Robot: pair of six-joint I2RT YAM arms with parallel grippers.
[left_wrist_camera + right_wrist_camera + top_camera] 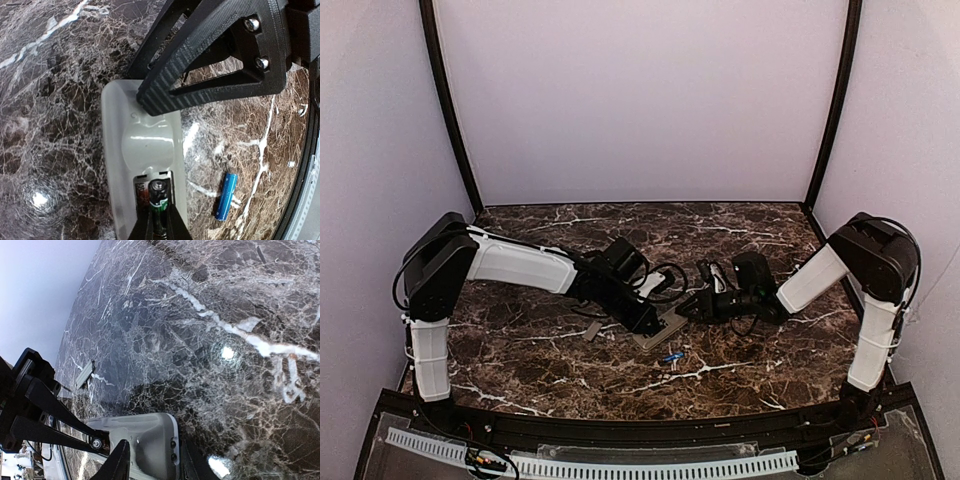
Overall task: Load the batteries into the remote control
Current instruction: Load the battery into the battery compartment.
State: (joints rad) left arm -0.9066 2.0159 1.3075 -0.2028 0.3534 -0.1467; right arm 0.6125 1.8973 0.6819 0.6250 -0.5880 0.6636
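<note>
Left wrist view: one battery, gripped in the closed left hand, lies lengthwise at the recess of the remote control. The right hand clamps its far end. A second battery rests on the table just beside.

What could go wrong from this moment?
The battery in the left fingers is only partly in the recess of the remote control; it could jam or slip out.
The right fingers hold the remote control only at one end, so pushing may shift it.
The loose blue battery could be knocked away.
</note>
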